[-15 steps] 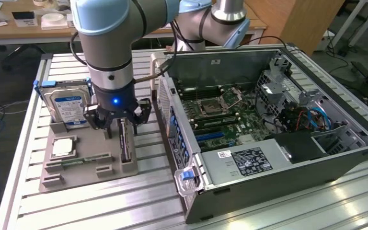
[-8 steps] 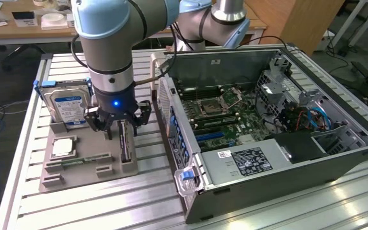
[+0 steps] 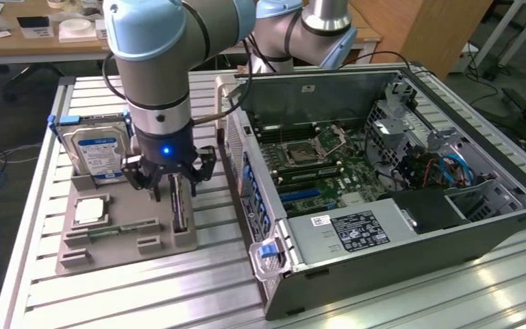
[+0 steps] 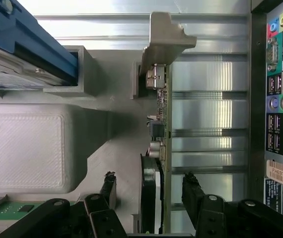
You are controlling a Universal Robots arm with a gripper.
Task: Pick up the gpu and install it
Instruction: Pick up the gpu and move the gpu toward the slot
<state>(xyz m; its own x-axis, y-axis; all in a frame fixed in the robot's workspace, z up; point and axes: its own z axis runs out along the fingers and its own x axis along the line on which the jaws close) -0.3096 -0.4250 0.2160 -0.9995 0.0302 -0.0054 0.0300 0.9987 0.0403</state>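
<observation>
The gripper [image 3: 172, 184] hangs with its jaws spread wide, one finger [image 4: 191, 186] on each side of the gpu [image 3: 179, 212], gripping nothing. The gpu stands on edge in a slot of the grey holder tray [image 3: 117, 257], just beside the open computer case [image 3: 409, 253]. In the tray's far slot, a hard drive [image 3: 98, 156] shows a blue-white label. The case's rear sticker [image 4: 282, 174] bears a code, roughly "FH69T92". The print on the power supply label [image 3: 359, 229] is unreadable.

There is free room on both faces of the upright gpu [image 4: 160, 148]; the case [image 3: 238, 147] stands near one side, the hard drive [image 3: 96, 154] near the other.
</observation>
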